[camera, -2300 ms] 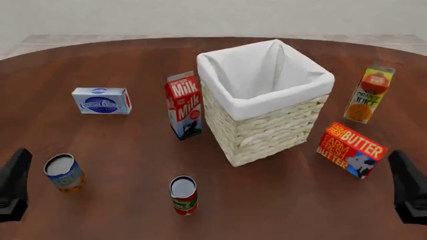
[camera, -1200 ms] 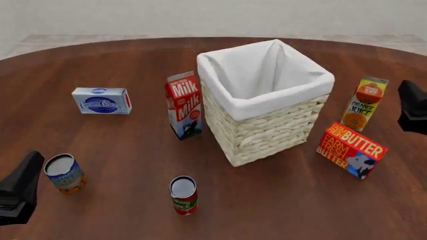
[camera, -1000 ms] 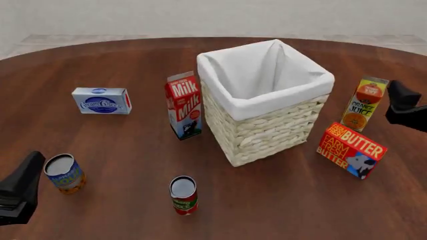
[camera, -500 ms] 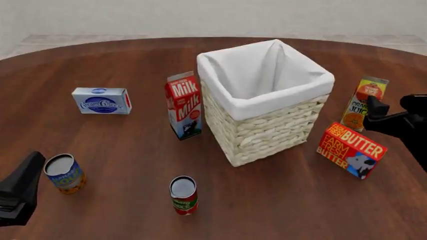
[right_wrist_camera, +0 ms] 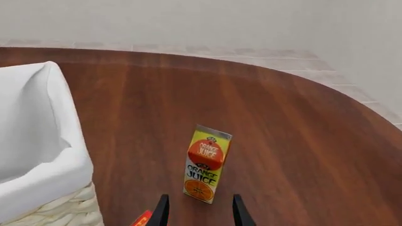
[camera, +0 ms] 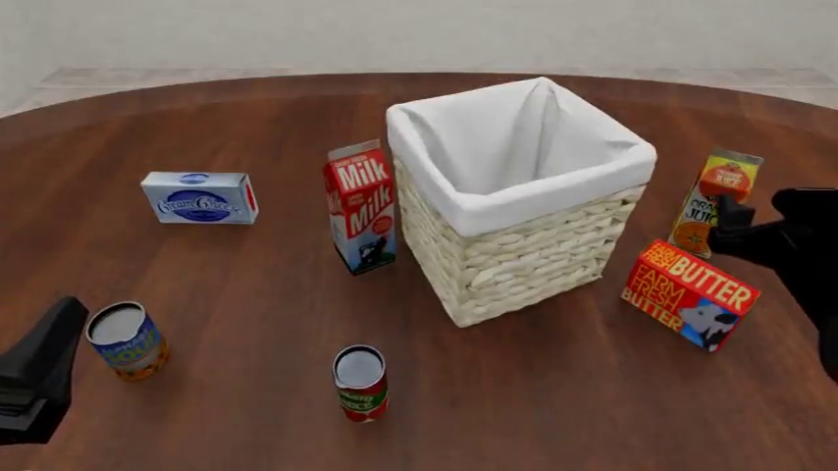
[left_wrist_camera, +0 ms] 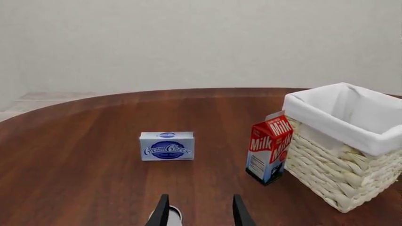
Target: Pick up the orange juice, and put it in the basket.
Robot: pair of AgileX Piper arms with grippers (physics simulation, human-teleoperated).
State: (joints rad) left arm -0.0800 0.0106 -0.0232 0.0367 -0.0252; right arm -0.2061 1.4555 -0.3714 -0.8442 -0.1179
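A: Landmark item?
B: The basket: square, pale woven wicker, white cloth lining folded over the rim, standing upright mid-tabletop, which is dark reddish-brown wood grain with a rounded far edge.

A: Task item?
B: The orange juice: tall slim yellow-green carton, red patch above, orange fruit circle below, upright on the tabletop to the right of the basket, apart from it. In the right wrist view it stands ahead of the fingers, clear of both.

A: What stands near it?
B: The butter box: red-orange, lettered in yellow, tilted, in front of the basket's right corner and nearer the camera than the juice. The right gripper partly covers the carton's right side in the front view.

A: Items left of the basket?
B: Milk carton: red and white, gabled top, upright just beside the basket's left wall. Cream cheese box: flat, blue and white, well left of the basket.

A: In front of the basket?
B: Red-labelled can, cylindrical, grey top, nearer the camera. Blue-and-yellow can far to the front left, just beside the left gripper.

A: Finger state?
B: Right: two dark fingers parted, holding nothing, gap facing the juice. Left: fingers likewise parted and empty in the left wrist view, with a can's rim showing between them.
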